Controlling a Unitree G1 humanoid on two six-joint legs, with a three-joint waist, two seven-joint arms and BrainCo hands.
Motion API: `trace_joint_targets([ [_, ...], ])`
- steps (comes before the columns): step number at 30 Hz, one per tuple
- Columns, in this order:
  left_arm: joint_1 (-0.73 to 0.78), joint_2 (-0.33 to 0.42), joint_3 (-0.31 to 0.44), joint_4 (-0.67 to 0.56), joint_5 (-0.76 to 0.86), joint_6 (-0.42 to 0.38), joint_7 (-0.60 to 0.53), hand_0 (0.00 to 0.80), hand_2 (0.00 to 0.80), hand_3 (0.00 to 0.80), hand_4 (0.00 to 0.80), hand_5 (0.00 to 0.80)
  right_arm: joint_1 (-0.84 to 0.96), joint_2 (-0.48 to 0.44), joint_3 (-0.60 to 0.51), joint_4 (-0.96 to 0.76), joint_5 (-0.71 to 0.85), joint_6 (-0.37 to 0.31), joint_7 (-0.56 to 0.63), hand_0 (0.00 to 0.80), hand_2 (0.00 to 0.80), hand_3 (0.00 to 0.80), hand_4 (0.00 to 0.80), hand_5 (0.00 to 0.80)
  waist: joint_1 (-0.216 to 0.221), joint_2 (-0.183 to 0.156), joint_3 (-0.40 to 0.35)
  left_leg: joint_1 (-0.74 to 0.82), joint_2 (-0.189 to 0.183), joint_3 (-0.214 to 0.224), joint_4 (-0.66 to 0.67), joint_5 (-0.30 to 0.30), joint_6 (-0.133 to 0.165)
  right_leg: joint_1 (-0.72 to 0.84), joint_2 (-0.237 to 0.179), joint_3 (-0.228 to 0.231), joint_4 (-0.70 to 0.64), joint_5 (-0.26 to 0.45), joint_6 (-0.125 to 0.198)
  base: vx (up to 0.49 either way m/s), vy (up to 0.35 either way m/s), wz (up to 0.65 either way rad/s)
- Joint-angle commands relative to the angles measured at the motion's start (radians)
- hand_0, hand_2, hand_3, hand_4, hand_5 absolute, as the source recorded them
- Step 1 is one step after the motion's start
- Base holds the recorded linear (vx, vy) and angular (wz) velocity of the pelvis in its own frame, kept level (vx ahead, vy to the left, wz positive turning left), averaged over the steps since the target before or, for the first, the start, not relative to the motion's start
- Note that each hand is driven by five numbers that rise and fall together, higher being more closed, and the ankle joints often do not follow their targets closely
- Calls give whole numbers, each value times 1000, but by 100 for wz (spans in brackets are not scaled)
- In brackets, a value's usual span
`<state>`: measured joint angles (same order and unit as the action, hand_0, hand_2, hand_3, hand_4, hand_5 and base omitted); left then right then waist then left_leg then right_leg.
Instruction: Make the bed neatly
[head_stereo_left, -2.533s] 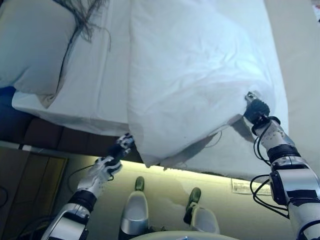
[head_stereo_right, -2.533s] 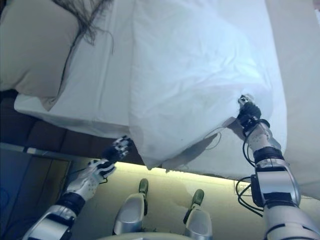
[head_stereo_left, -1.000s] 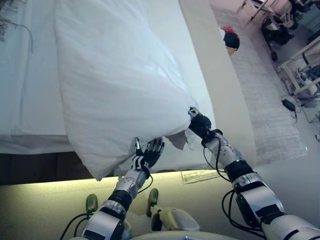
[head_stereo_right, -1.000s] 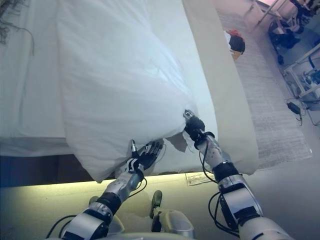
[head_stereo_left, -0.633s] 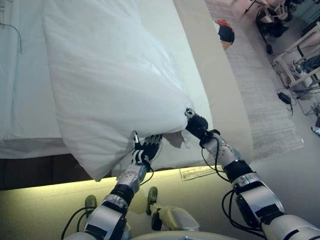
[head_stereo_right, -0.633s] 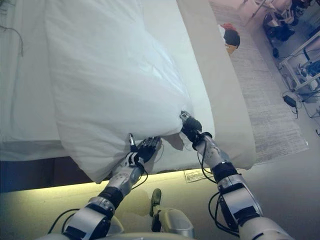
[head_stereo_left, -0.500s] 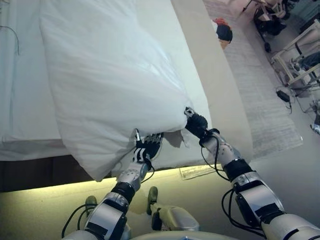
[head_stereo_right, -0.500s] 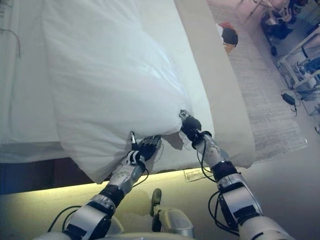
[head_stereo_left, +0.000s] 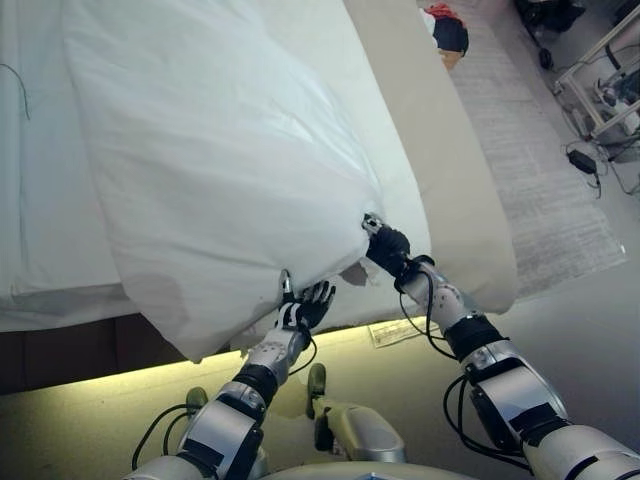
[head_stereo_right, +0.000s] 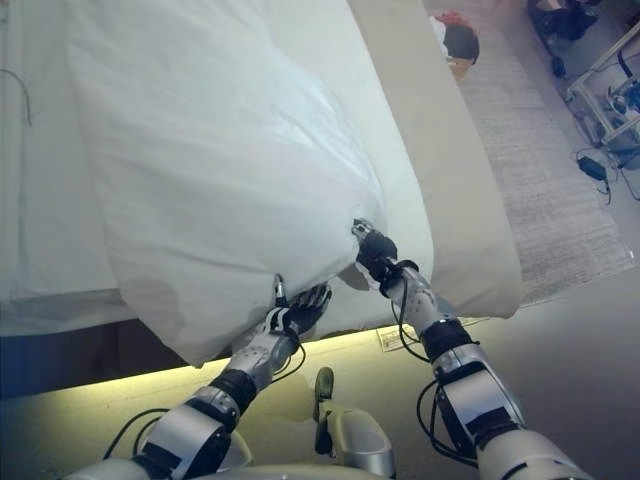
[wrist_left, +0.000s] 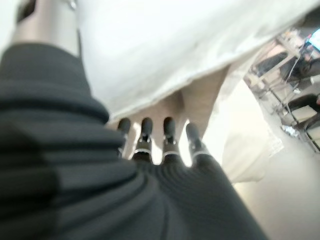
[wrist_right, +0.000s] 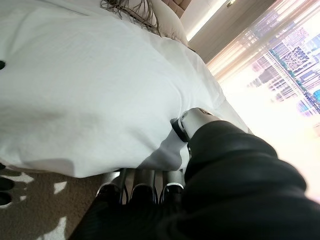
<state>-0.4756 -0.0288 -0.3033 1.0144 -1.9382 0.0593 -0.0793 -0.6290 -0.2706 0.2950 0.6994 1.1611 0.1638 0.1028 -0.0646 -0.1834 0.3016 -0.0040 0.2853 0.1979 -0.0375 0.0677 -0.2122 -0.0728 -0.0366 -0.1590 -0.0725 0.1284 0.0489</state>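
While draped, one duvet (head_stereo_left: 210, 170), two hands.

grey rug (head_stereo_left: 545, 150) | cart (head_stereo_left: 605, 85) | possibly clothing (head_stereo_left: 447, 30)

A duvet (head_stereo_left: 210, 160) lies on the bed (head_stereo_left: 400, 170), filling the upper left and centre of the frame, its lower edge hanging over the bed's near side. The left hand (head_stereo_left: 308, 304) sits at that edge, lower centre; the right hand (head_stereo_left: 388, 246) is just right of it at the duvet's corner. A rug (head_stereo_left: 545, 170) lies at the right, with a bag (head_stereo_left: 448, 32) at the top edge.
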Motion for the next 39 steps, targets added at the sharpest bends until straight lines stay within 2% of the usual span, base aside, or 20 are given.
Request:
trace_joint_targets([
  [1,-86,-101,-76,73,-10,56,-16,0,0,0,0,0,-116,-75,-21,-124,56,-71,15,800,800,800,800,800,-21,-21,16,-57,75,-32,-7,64,2,-5,-87,-3,79,-36,81,0,0,0],
  [5,-91,-100,-80,73,-21,85,-57,0,0,0,0,0,-127,-87,-21,-111,60,-68,26,800,800,800,800,800,-23,-17,24,-58,73,-31,-6,64,1,-9,-92,-4,82,-36,81,0,0,0],
  [13,-92,-98,-87,41,-34,73,-87,0,0,0,0,0,-136,-97,-27,-105,57,-59,27,800,800,800,800,800,-22,-5,27,-57,66,-37,-10,65,2,-14,-99,-3,86,-36,83,0,0,0],
  [23,-104,-108,-107,55,-13,113,-1,0,0,0,0,0,-137,-86,-21,-109,55,-60,28,800,800,800,800,800,-22,-4,29,-54,65,-40,-17,66,5,-13,-100,-6,84,-34,84,0,0,0],
  [31,-110,-103,-106,59,-23,83,-52,0,0,0,0,0,-148,-87,-11,-118,58,-60,18,800,800,800,800,800,-28,-11,33,-51,69,-32,-20,68,3,-15,-96,-1,80,-30,86,0,0,0],
  [39,-169,-69,-29,55,6,-13,-135,0,0,0,0,0,-162,-99,-15,-74,52,-40,44,800,800,800,800,800,-42,3,25,-44,69,-24,-19,69,0,-15,-98,8,83,-37,87,1,12,-1],
])
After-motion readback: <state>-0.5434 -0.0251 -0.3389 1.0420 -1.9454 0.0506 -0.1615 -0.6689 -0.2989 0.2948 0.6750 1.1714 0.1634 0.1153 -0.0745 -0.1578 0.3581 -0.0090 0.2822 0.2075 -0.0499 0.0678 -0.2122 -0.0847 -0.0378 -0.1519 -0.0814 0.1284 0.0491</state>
